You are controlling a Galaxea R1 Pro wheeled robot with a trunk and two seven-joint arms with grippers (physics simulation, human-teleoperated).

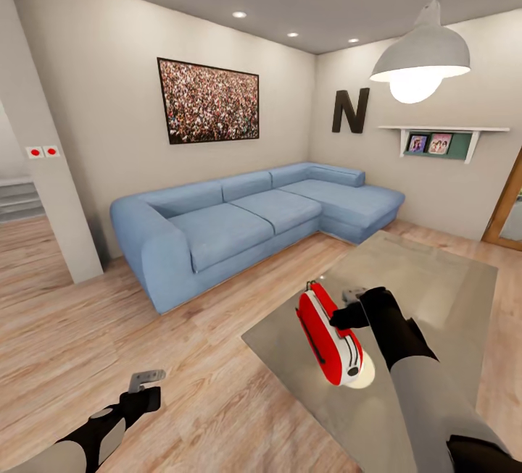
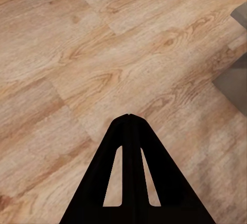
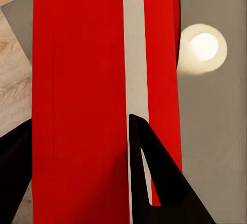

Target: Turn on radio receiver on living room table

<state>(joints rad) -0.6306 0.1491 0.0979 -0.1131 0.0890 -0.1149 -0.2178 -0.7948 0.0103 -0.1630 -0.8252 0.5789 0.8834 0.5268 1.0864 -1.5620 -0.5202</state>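
One flat, rounded red radio receiver (image 1: 330,335) clamped in right hand (image 3: 77,141) above glossy grey table (image 1: 435,292); left hand (image 2: 129,117) pinched together.

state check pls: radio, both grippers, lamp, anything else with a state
radio receiver: tilted over the table, between the right gripper's fingers; on or off, cannot tell.
right gripper: fingers on either side of the radio, closed on it.
left gripper: shut, empty, over the wood floor.
pendant lamp: lit, mirrored in the tabletop.
sofa: unoccupied.
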